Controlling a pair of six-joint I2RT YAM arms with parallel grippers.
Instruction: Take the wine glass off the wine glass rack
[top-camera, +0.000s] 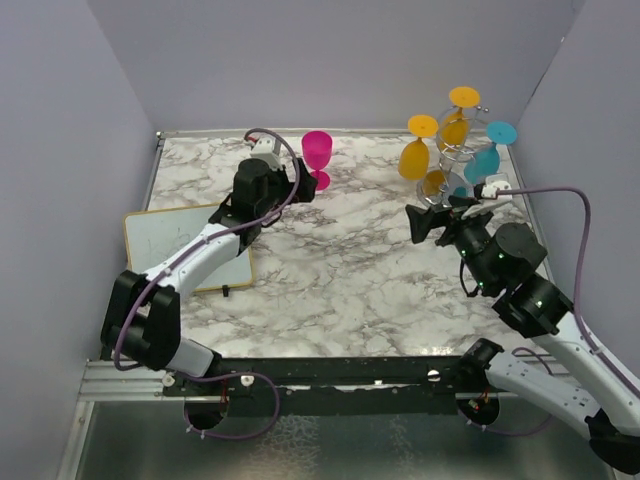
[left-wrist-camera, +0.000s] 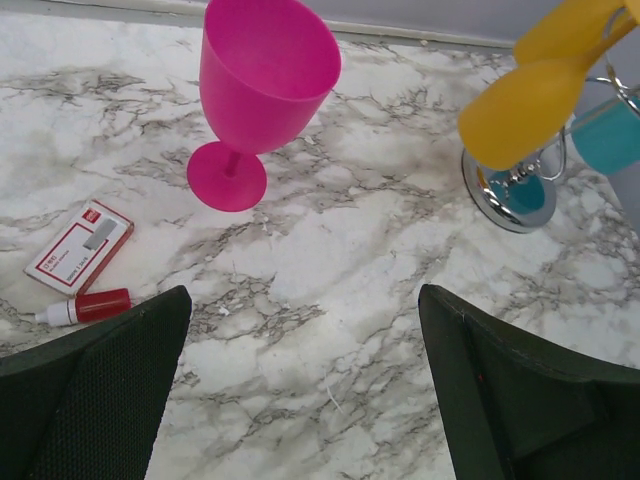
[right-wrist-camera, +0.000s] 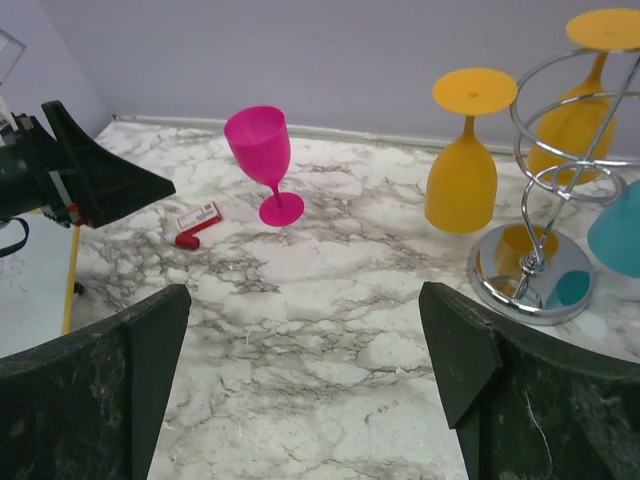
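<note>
Right gripper (right-wrist-camera: 305, 300) stood apart, empty; the inverted yellow plastic-looking wine glass (right-wrist-camera: 460, 190) on the silver wire wine glass rack (right-wrist-camera: 492, 278) seemed light, stiff, best gripped at its bowl.

Wine glass rack (right-wrist-camera: 528, 283) far right on table (top-camera: 350, 270), glasses (top-camera: 414, 158) hanging from it, upright glass (top-camera: 318, 155) far centre, board (top-camera: 160, 235) left

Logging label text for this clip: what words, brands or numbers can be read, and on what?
Red and white box: printed lines, too small and blurred to read.
Small red bottle: no legible label.
Whiteboard: nothing readable.
No text here can be read.
</note>
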